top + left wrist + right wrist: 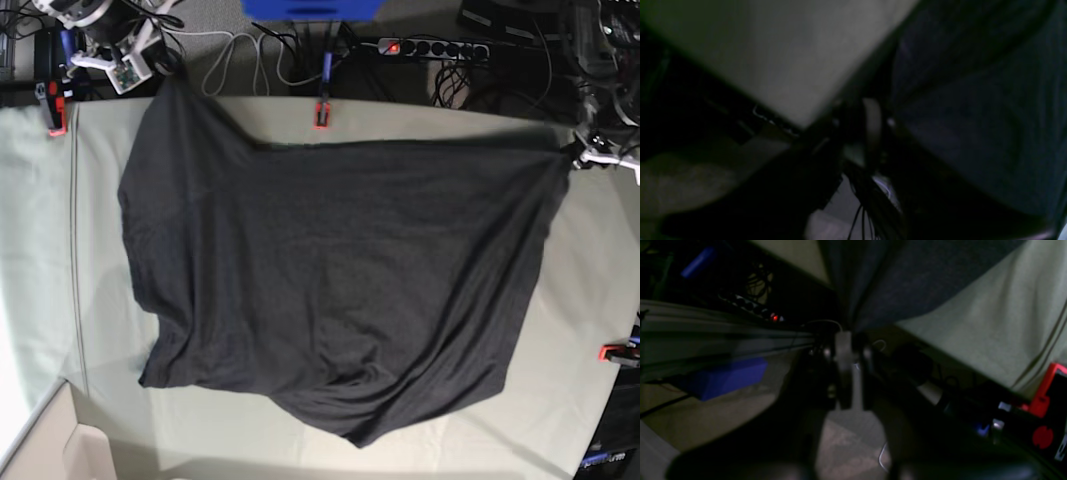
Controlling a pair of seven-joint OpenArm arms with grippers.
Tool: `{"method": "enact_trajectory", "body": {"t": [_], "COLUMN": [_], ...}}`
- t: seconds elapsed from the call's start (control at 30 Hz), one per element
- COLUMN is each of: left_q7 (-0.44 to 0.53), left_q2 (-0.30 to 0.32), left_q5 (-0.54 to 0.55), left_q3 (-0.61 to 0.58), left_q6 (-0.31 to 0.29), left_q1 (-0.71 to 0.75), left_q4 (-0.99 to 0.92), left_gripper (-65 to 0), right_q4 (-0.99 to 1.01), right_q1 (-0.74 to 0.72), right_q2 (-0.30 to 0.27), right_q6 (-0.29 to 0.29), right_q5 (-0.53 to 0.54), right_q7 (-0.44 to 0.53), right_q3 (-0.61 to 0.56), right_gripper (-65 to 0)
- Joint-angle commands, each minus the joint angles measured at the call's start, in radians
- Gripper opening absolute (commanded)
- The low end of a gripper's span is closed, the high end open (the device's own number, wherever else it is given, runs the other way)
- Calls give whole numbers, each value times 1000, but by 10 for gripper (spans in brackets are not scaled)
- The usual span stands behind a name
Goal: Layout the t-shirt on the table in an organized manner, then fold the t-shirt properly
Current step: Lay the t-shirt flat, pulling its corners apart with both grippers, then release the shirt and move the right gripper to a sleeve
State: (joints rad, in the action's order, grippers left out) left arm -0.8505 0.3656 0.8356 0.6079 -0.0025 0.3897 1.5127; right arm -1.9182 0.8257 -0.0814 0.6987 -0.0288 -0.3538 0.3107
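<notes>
The charcoal t-shirt (pixel 340 290) is spread plain side up over most of the desk (pixel 590 320), kinda rumpled near the front edge; both sets of jaws are letting go of its far corners.

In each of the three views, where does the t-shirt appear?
Base: the t-shirt covers the middle of the table.
Left wrist: dark fabric fills the right side.
Right wrist: fabric at top centre.
Shared landmark: the pale table cloth beside the shirt.
</notes>
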Motion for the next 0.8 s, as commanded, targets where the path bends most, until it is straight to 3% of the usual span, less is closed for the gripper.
{"method": "enact_trajectory", "body": {"t": [0.0, 0.13, 0.23, 0.37, 0.47, 0.63, 0.77], "left_q7": [12, 12, 14, 14, 14, 14, 14], "left_q2": [17, 17, 20, 13, -33, -103, -110], "left_q5": [8, 9, 9, 17, 15, 15, 8], "left_q3": [10, 13, 16, 68, 129, 243, 266], "left_q6": [-1, -1, -1, -1, -1, -1, -1], "left_q1": [1, 7, 7, 2, -1, -1, 1], "left_q4": [18, 25, 25, 25, 25, 25, 25], "left_gripper": [-433, -286, -232, -231, -231, -231, -231], "right_q4": [-16, -20, -20, -19, -8, 136, 380], "right_q1": [11, -6, -33, -131, -262, -578, -891], "right_q2": [-5, -11, -8, -7, -14, -71, -102], "right_q6": [-1, -1, -1, -1, -1, -1, -1], "right_q5": [10, 10, 11, 13, 11, 10, 10], "right_q7": [19, 19, 15, 15, 12, 8, -93], "right_q3": [2, 20, 69, 152, 173, 98, 25], "right_gripper": [-510, -410, -365, -316, -277, -223, -223]}}
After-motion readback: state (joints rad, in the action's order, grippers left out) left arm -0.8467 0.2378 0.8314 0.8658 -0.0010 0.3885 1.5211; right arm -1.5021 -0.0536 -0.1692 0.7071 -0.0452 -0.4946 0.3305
